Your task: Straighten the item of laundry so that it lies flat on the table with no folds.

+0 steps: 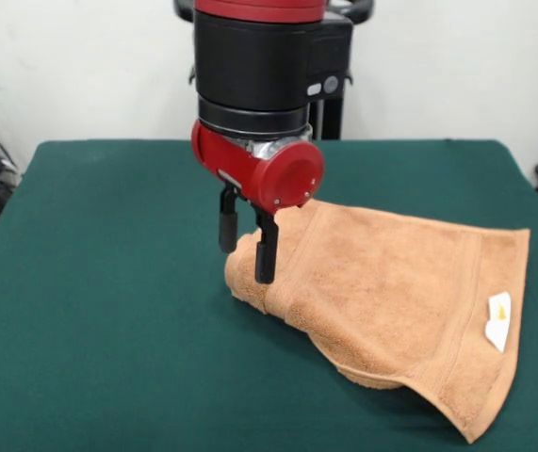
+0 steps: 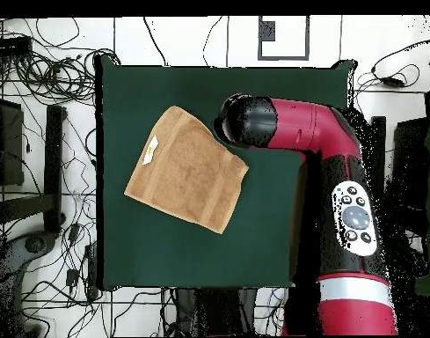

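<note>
The orange-tan towel [image 1: 391, 282] lies on the right half of the dark green table [image 1: 89, 282]. It is doubled over, with a rolled fold along its near edge and a bunched left end. Its white label [image 1: 499, 320] is near the right edge. My gripper [image 1: 247, 247] hangs straight down over the bunched left end, open, with the two black fingers [image 1: 228, 226] apart and nothing between them. One fingertip overlaps the towel's edge. In the overhead view the towel [image 2: 187, 167] lies skewed at the table's [image 2: 253, 246] upper left, its label [image 2: 149, 154] shows, and the arm [image 2: 280, 123] hides the gripper's fingers.
Cables and stands [image 2: 42, 132] lie on the floor beyond the table's edges. The robot's pedestal [image 1: 330, 104] stands behind the table's far side.
</note>
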Robot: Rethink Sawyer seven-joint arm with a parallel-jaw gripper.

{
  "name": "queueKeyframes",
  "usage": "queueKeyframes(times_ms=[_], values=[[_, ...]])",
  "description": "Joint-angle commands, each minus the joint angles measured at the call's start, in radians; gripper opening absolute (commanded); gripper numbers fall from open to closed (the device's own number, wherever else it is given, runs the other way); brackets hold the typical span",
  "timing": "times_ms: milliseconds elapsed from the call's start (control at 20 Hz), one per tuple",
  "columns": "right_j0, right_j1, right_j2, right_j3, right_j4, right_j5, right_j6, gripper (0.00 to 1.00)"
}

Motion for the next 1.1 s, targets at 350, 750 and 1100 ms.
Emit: queueKeyframes(times_ms=[350, 750, 1100], values=[[-0.021, 0.035, 0.091, 0.220, 0.013, -0.102, -0.064, 1.00], [-0.043, 0.010, 0.101, 0.269, 0.012, -0.114, -0.086, 1.00], [-0.061, -0.018, 0.103, 0.295, 0.012, -0.094, -0.097, 1.00]])
